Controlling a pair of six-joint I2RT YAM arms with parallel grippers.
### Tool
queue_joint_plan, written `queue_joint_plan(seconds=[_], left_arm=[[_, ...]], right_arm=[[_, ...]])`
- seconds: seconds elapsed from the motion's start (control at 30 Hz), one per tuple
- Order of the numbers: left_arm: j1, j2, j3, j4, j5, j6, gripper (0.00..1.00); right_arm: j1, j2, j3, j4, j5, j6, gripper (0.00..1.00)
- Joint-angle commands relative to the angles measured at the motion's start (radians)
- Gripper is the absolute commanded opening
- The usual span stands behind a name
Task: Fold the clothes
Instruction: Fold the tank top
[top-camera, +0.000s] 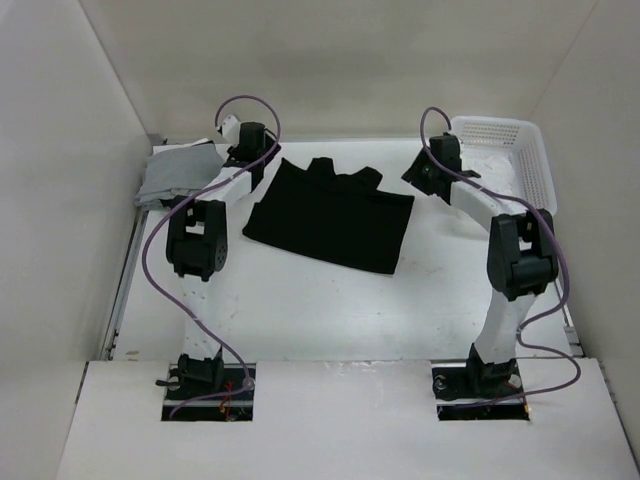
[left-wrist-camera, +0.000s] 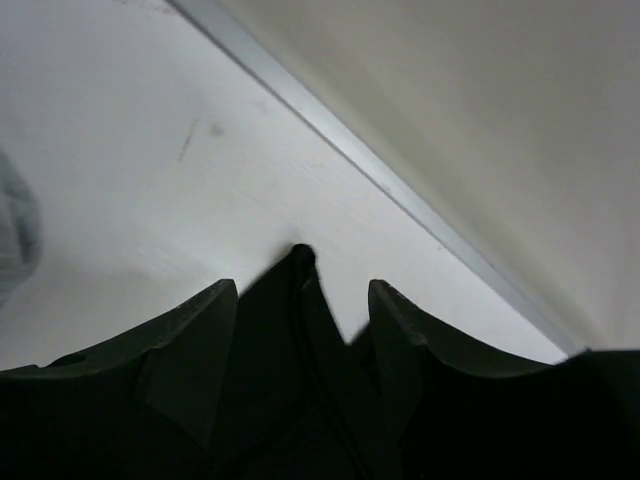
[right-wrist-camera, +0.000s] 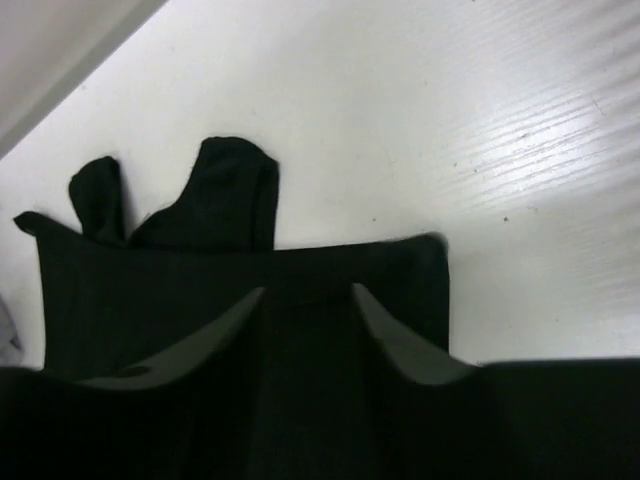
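The black garment (top-camera: 330, 215) of the clothes lies folded into a rough rectangle on the white table (top-camera: 330, 310), with a sleeve and the collar sticking out at its far edge. My left gripper (top-camera: 262, 158) sits at its far left corner. In the left wrist view that gripper (left-wrist-camera: 300, 288) is open, with a peak of black cloth (left-wrist-camera: 300, 320) between the spread fingers. My right gripper (top-camera: 418, 175) is at the far right corner. In the right wrist view it (right-wrist-camera: 308, 290) stands open over the black cloth (right-wrist-camera: 200, 260).
A grey garment (top-camera: 180, 170) lies folded at the back left corner, its edge showing in the left wrist view (left-wrist-camera: 15, 235). A white basket (top-camera: 520, 150) stands at the back right. Walls enclose the table on three sides.
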Motion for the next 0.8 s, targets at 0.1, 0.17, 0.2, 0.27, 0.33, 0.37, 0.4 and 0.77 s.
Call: queue_joint_plan(seconds=[0.1, 0.17, 0.2, 0.27, 0.33, 0.37, 0.4, 0.77], left_arm=[[-0.018, -0.393, -0.414, 0.239, -0.026, 0.019, 0.54], [-0.044, -0.502, -0.609, 0.3, -0.047, 0.013, 0.53], [-0.05, -0.543, -0.693, 0.313, -0.059, -0.003, 0.52], [-0.056, -0.621, -0.847, 0.325, -0.073, -0.045, 0.49], [-0.05, -0.666, -0.938, 0.316, -0.06, -0.045, 0.46], [-0.041, -0.698, -0.999, 0.313, -0.043, -0.047, 0.46], [-0.029, -0.711, -1.031, 0.318, -0.034, -0.042, 0.46], [0.088, -0.573, -1.125, 0.403, 0.178, -0.091, 0.47]], right_arm=[[0.078, -0.182, -0.109, 0.08, 0.096, -0.045, 0.56], [0.128, -0.284, -0.241, 0.118, 0.151, -0.04, 0.53], [0.159, -0.331, -0.307, 0.14, 0.159, -0.04, 0.4], [0.219, -0.41, -0.43, 0.161, 0.152, -0.021, 0.03], [0.259, -0.462, -0.525, 0.17, 0.13, -0.002, 0.0], [0.279, -0.491, -0.579, 0.178, 0.127, 0.007, 0.0], [0.297, -0.517, -0.631, 0.192, 0.13, 0.016, 0.05], [0.338, -0.59, -0.867, 0.241, 0.092, 0.084, 0.44]])
